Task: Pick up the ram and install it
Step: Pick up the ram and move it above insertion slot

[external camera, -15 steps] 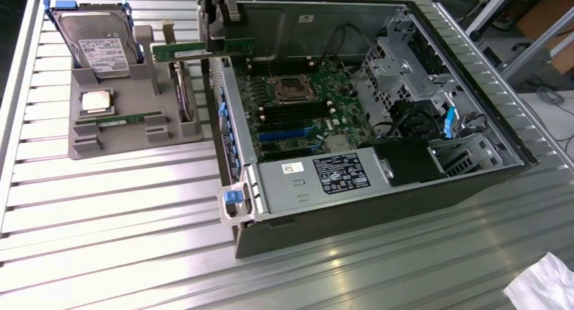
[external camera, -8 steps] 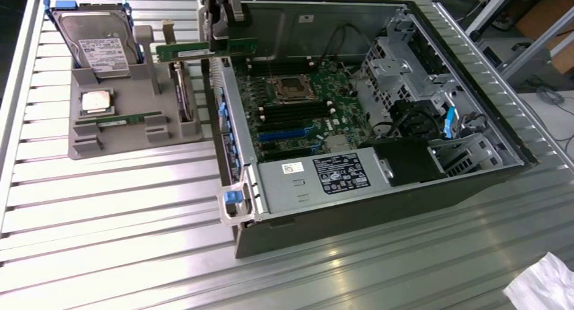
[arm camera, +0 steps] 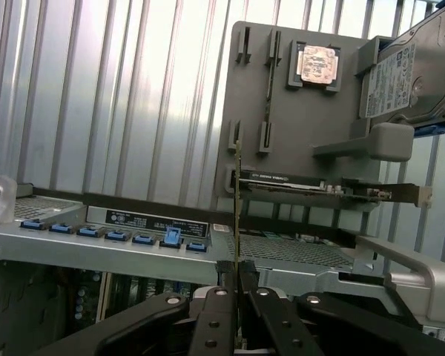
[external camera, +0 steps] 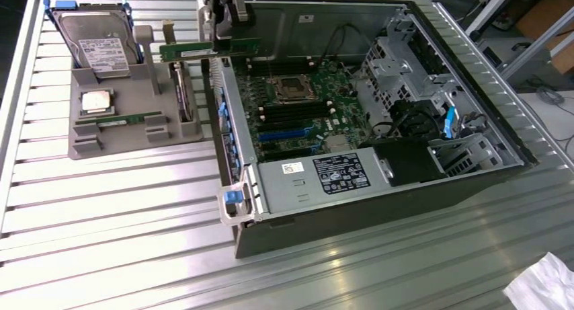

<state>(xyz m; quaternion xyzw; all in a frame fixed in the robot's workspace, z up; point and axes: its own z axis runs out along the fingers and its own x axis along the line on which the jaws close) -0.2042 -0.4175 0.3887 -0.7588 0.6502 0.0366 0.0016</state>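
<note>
My gripper (external camera: 226,38) hangs over the far rim of the open computer case (external camera: 269,202) and is shut on the ram (external camera: 211,50), a thin green stick held level above the case's edge. In the wrist view the ram (arm camera: 238,200) stands edge-on, rising from between my fingertips (arm camera: 238,280). A second green stick (external camera: 112,122) lies in the grey holder (external camera: 117,145) at the exterior view's left. The motherboard (external camera: 300,111) with its dark memory slots lies below and to the exterior view's right of the held ram.
The grey holder also carries a hard drive (external camera: 99,37), a square silver processor chip (external camera: 96,101) and an upright expansion card (external camera: 184,95). Inside the case are a power supply (external camera: 327,175) and drive cages (external camera: 404,61). The ribbed metal table (external camera: 107,243) surrounds everything.
</note>
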